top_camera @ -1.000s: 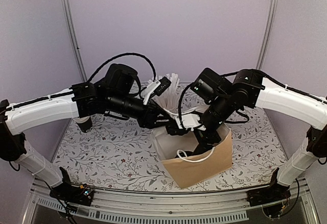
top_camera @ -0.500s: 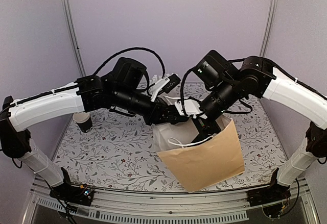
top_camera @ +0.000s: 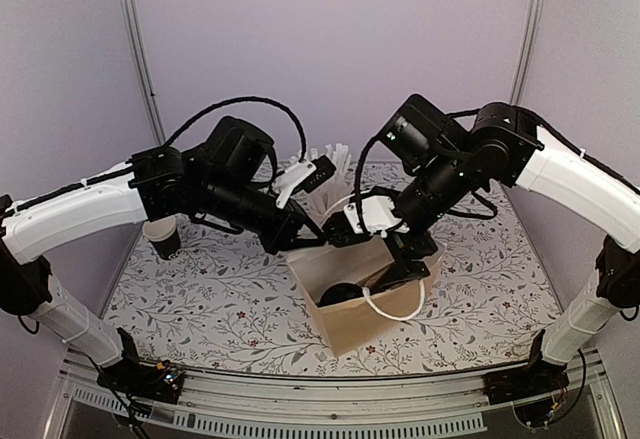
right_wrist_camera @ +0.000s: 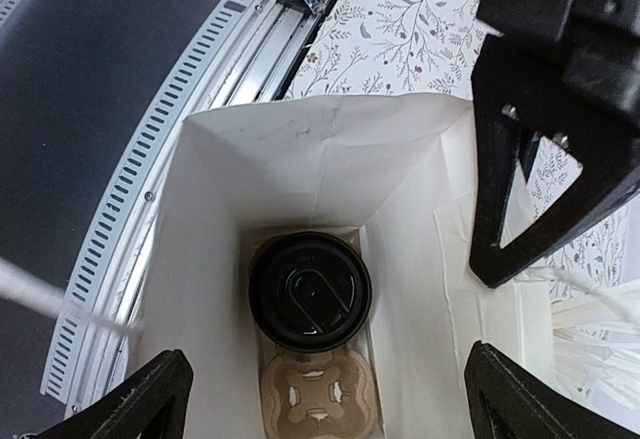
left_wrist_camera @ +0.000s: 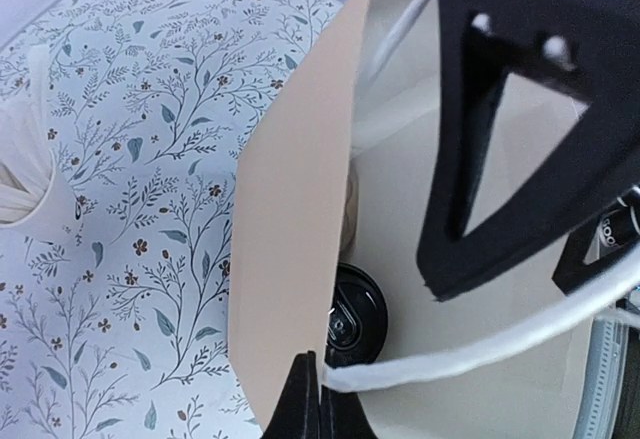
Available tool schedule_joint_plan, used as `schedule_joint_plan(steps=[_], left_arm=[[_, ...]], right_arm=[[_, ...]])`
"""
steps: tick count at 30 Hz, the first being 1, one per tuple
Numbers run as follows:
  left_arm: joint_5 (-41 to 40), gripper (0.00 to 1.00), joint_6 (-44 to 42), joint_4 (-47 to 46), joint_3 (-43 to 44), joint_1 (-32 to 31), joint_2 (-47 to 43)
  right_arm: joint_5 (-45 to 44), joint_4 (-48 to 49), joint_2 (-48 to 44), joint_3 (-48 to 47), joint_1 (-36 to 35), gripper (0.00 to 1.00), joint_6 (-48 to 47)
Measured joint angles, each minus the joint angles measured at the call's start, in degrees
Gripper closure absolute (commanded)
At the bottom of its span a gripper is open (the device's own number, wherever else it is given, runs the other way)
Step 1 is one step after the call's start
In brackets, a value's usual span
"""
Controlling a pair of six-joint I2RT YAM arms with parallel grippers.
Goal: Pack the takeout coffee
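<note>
The takeout coffee, a black cup under its round black lid (right_wrist_camera: 309,291), stands in a brown pulp carrier (right_wrist_camera: 315,399) at the bottom of a brown paper bag (top_camera: 385,314). The lid also shows in the top view (top_camera: 345,292) and the left wrist view (left_wrist_camera: 356,316). My left gripper (left_wrist_camera: 310,399) is shut on the bag's rim (left_wrist_camera: 290,259), where the white handle (left_wrist_camera: 470,354) starts; in the top view it (top_camera: 300,241) is at the bag's far left edge. My right gripper (right_wrist_camera: 330,404) is open wide over the bag's mouth and holds nothing; in the top view it (top_camera: 403,259) is above the bag's right side.
A white cup of paper-wrapped straws (top_camera: 325,187) stands just behind the bag. Another small dark cup (top_camera: 162,238) stands at the table's far left. The flowered tablecloth (top_camera: 220,299) runs to the metal rail (top_camera: 300,399) at the near edge.
The bag, raised and tilted half a second ago, has come down but is still tilted, with its mouth open. My right gripper has come up out of the bag.
</note>
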State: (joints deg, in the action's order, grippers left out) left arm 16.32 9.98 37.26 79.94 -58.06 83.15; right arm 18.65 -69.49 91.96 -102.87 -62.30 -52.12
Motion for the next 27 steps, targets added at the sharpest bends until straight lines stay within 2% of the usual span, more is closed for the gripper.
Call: schedule_joint_plan(steps=[7, 17, 21, 27], left_arm=[[-3.2, 1.0, -1.3, -0.8, 2.0, 0.0, 0.0], [-8.0, 1.0, -4.4, 3.9, 7.6, 0.0, 1.4], [-8.1, 1.0, -5.5, 5.9, 9.2, 0.1, 1.8], [-8.7, 1.0, -5.9, 8.5, 9.1, 0.6, 1.8]], right_arm=[[-0.5, 1.0, -1.4, -3.0, -0.1, 0.01, 0.9], [-7.4, 9.8, -1.8, -1.3, -0.1, 0.01, 3.7], [-5.2, 7.8, -1.8, -1.3, -1.2, 0.03, 0.3], [-1.6, 2.4, -0.2, -1.3, -5.2, 0.13, -2.8]])
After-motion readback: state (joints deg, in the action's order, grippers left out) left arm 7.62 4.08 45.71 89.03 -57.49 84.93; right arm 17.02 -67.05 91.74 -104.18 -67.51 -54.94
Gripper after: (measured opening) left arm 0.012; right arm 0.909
